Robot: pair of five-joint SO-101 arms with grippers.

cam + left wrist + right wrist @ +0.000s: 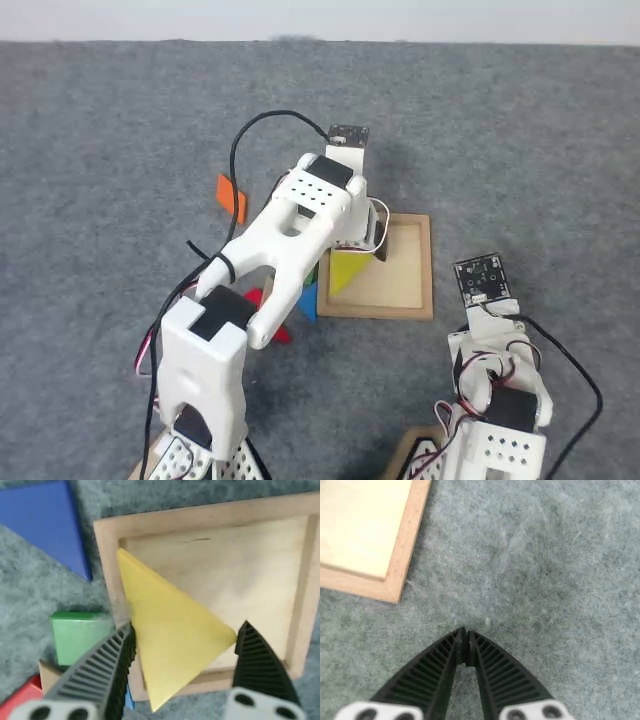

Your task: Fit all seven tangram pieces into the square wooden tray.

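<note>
Outermost on the left, an orange piece (232, 198) lies alone on the grey felt surface (100, 150), well apart from the wooden tray (425, 270), so it looks like one to be fetched later. Nearer in, a red piece (255, 298), a blue triangle (45, 520) and a green piece (75, 635) sit bunched just outside the tray's left edge, probably kept close so each trip is short.

Next comes the left gripper (187, 629), poised over the tray's left side and grasping the yellow triangle (165, 610). One pad presses a long edge and the other meets the opposite corner. Most of the triangle lies over the tray floor along the left edge, but one corner overhangs the near rim, so it is not yet seated. My guess is that the grip across the width is there to turn the piece until its edges line up with the near left corner. The rest of the tray floor is bare wood, so the task seems barely begun.

Off the tray's near right corner, the right gripper (466, 637) hangs clenched on nothing above the felt, seemingly parked out of the way.
</note>
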